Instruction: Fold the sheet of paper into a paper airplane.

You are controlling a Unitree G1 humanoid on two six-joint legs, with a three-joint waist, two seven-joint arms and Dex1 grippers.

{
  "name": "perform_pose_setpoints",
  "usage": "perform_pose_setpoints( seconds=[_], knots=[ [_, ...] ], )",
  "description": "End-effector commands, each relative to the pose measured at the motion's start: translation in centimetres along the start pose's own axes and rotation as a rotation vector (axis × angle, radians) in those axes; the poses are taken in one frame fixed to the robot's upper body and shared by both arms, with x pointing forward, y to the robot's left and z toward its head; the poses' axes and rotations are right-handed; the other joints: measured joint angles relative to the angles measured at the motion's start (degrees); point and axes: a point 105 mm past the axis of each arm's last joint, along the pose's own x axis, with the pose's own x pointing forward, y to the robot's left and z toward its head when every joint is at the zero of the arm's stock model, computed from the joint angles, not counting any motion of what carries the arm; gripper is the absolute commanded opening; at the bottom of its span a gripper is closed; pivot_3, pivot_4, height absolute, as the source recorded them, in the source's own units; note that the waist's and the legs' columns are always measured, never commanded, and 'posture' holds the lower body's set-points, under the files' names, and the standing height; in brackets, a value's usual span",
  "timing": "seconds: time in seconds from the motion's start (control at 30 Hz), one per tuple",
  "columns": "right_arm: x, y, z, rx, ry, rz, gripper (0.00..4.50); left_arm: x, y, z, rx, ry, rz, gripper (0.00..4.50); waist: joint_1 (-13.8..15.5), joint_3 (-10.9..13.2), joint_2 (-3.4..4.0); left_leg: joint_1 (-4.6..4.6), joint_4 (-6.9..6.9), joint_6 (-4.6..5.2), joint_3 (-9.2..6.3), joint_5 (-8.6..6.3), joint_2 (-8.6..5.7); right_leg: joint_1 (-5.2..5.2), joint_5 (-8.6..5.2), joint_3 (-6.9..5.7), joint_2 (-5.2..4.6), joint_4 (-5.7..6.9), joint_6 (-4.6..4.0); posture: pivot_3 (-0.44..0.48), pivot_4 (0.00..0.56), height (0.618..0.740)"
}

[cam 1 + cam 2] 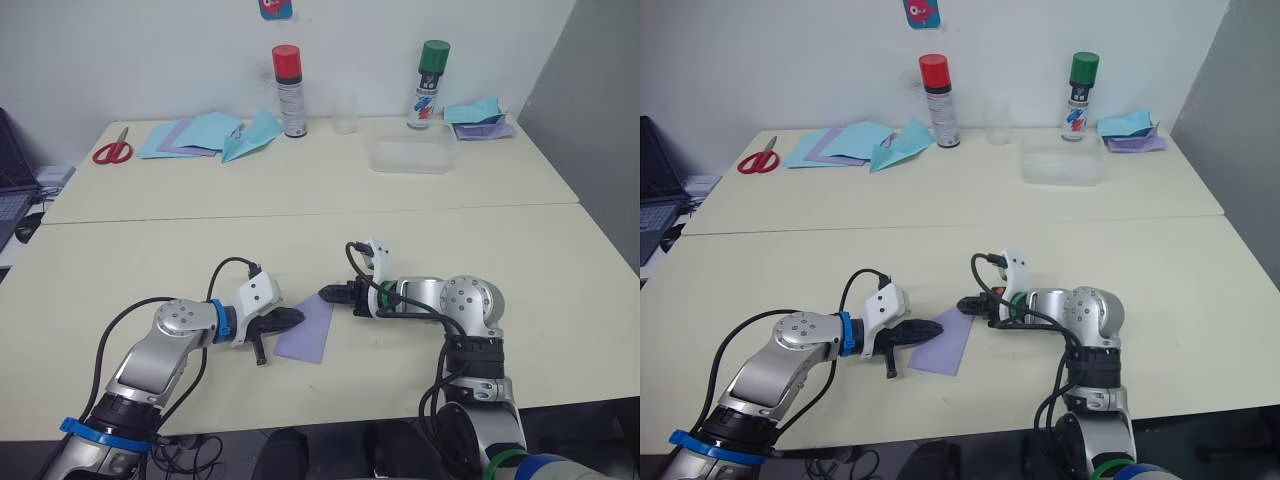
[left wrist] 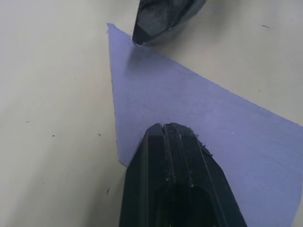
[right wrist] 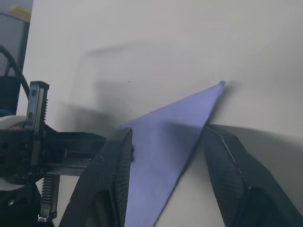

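The sheet of paper, a lavender piece with a pointed far corner, lies flat near the table's front edge between my two grippers. My left gripper is shut, and its joined fingertips rest on the paper's left edge. My right gripper is at the paper's far corner. In the right wrist view the right gripper is open, its fingers standing on either side of the lavender paper. No folded lavender paper airplane is in view.
At the table's back stand a red-capped spray can, a clear cup, a green-capped can and a clear plastic container. Scissors, light-blue sheets and a light-blue paper plane lie back left.
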Motion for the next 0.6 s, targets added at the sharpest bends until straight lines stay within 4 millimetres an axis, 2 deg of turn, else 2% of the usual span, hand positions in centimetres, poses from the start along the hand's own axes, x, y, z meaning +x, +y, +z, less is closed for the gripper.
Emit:
perform_pose_setpoints(
  seconds=[0.03,0.23,0.37,0.5,0.6],
  knots=[
    [2.0,4.7,-0.4,-0.026,0.037,0.16,2.36,0.3,-0.4,-2.0,-0.056,0.073,-0.002,0.0,-0.03,0.0,0.0,0.01,0.0,0.0,0.0,0.0,0.0,0.0,0.0,0.0,0.0,0.0,0.0,0.0,0.15,0.74],
    [2.2,4.3,0.1,-0.051,0.015,0.147,2.36,0.2,-0.5,-2.1,-0.058,0.075,-0.001,0.0,-0.17,0.0,0.01,0.08,0.0,0.0,-0.01,0.0,0.01,0.01,0.0,0.01,0.01,0.06,0.0,0.0,0.15,0.74],
    [2.1,3.8,0.1,-0.062,0.013,0.133,1.45,0.3,-0.5,-2.2,-0.058,0.075,-0.001,0.0,-0.26,0.02,0.03,0.07,-0.01,0.0,-0.01,0.0,0.02,0.0,0.0,0.01,0.02,0.06,0.0,0.0,0.15,0.74],
    [2.0,3.5,0.0,-0.075,0.012,0.125,0.04,0.3,-0.5,-2.2,-0.058,0.074,-0.001,0.0,-0.23,0.03,0.05,0.0,-0.01,0.0,0.0,0.0,0.01,-0.01,0.0,0.01,0.02,0.02,0.0,0.0,0.15,0.74],
    [1.9,3.4,0.1,-0.09,0.006,0.129,0.04,-0.1,-0.4,-2.0,-0.077,0.064,0.001,0.0,-0.25,0.03,0.05,-0.01,-0.01,0.0,0.03,0.0,0.0,-0.02,0.0,0.04,0.02,0.01,0.0,0.0,0.15,0.74]
  ],
)
